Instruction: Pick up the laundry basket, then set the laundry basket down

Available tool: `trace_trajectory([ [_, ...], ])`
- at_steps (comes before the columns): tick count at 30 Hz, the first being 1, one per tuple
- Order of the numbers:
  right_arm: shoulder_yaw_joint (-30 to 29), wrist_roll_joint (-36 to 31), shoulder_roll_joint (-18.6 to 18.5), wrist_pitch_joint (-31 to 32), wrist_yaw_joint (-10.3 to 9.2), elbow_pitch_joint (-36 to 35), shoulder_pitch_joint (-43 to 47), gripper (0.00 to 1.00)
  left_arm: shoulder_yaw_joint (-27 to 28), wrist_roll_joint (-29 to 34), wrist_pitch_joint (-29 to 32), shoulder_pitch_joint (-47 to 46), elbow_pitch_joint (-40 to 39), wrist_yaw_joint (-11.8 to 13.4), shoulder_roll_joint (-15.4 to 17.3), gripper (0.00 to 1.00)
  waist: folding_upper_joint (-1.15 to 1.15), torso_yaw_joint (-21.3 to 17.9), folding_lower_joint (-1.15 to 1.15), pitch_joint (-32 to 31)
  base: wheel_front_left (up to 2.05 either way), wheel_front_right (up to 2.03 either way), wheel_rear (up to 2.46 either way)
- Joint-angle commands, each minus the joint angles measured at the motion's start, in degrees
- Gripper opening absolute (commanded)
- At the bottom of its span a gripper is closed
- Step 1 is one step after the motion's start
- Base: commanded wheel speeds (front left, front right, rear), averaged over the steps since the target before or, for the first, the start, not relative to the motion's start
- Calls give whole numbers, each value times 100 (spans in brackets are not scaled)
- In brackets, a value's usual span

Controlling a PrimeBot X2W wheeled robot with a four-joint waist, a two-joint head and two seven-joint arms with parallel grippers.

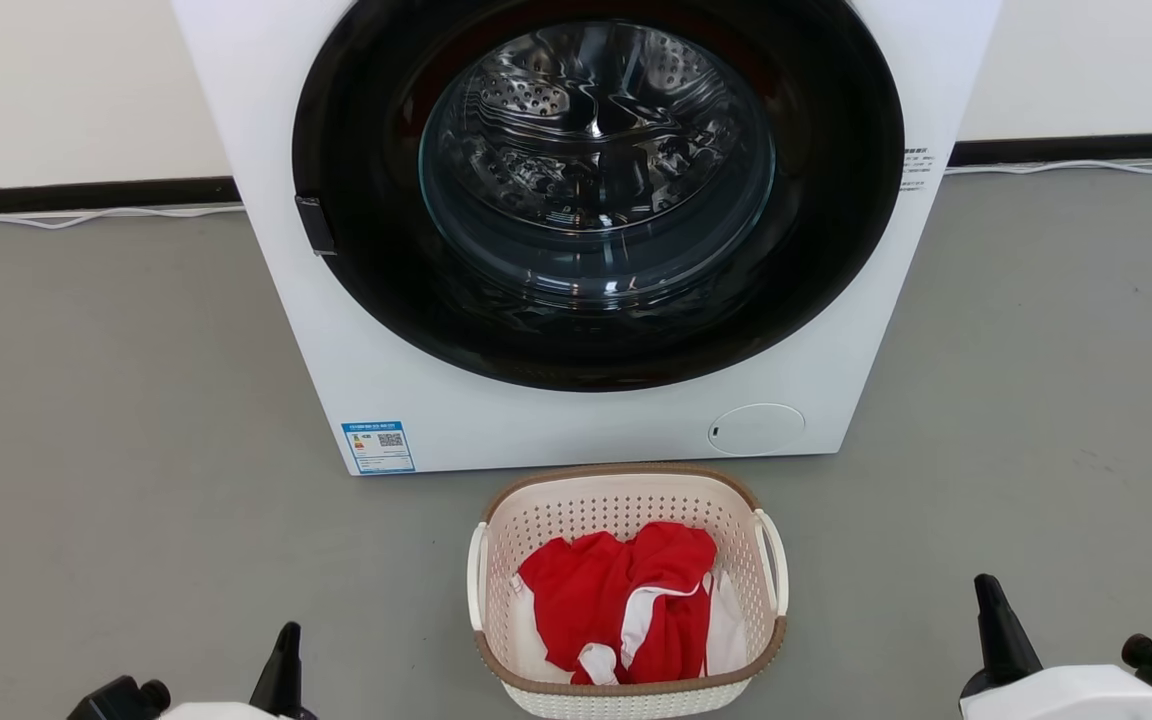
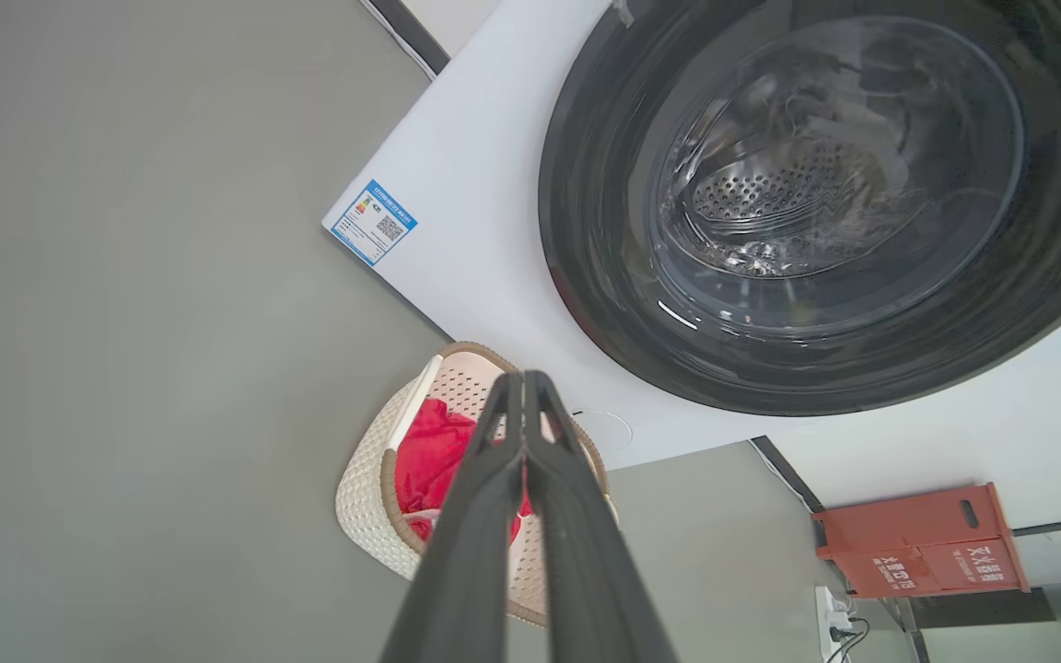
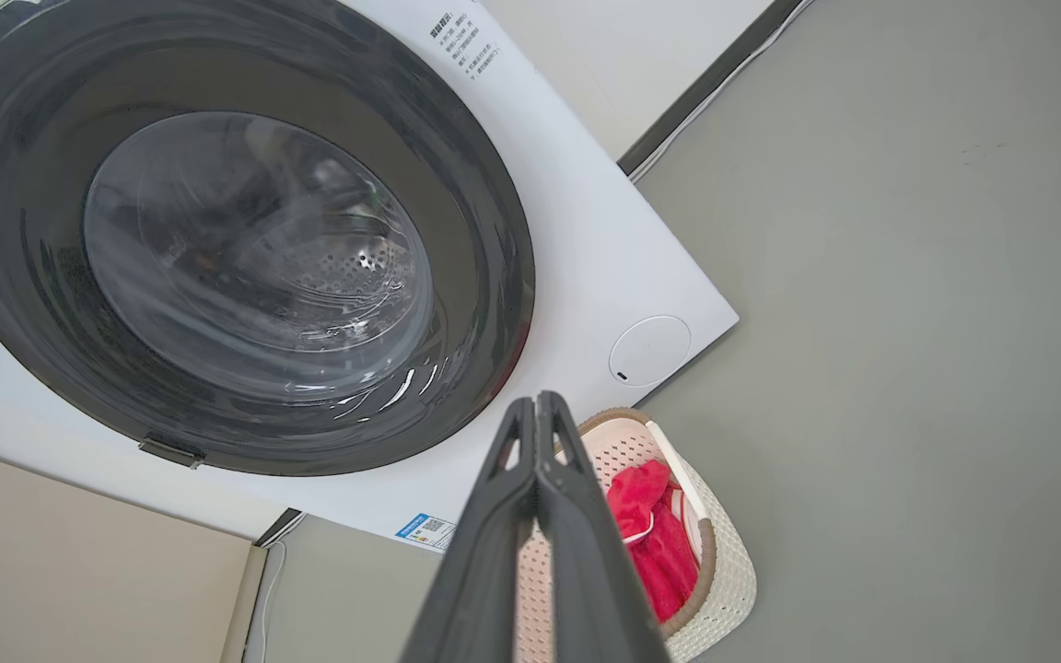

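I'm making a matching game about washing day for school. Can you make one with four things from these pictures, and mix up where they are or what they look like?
Things:
1. laundry basket
2. washing machine
3. red cloth
4. sticker

Places and looks:
A. blue, with a little square code
B. crumpled inside something cream
C. standing on the grey floor, with a brown rim
D. white, with a big round dark door

Pairs: 1-C, 2-D, 3-B, 4-A
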Motion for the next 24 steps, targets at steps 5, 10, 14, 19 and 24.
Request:
trace_trajectory([
  [5, 29, 503, -27, 119, 28, -250, -343, 0, 203, -379, 120, -349, -213, -125, 15, 0, 0, -9, 0, 7, 0, 0, 0],
  [10, 19, 785, -19, 185, 29, -293, -359, 0, 254, -598, 187, -381, -242, -167, -6, 0, 0, -15, 0, 12, 0, 0, 0],
  [14, 10, 1067, -11, 251, 30, -336, -375, 0, 304, -817, 255, -414, -270, -208, -27, 0, 0, -21, 0, 17, 0, 0, 0],
  [19, -3, 1419, 0, 333, 31, -390, -395, 0, 367, -1090, 339, -455, -306, -261, -53, 0, 0, -29, 0, 24, 0, 0, 0],
  [24, -15, 1770, 10, 415, 32, -444, -415, 0, 429, -1363, 423, -496, -341, -312, -79, 0, 0, -36, 0, 30, 0, 0, 0],
])
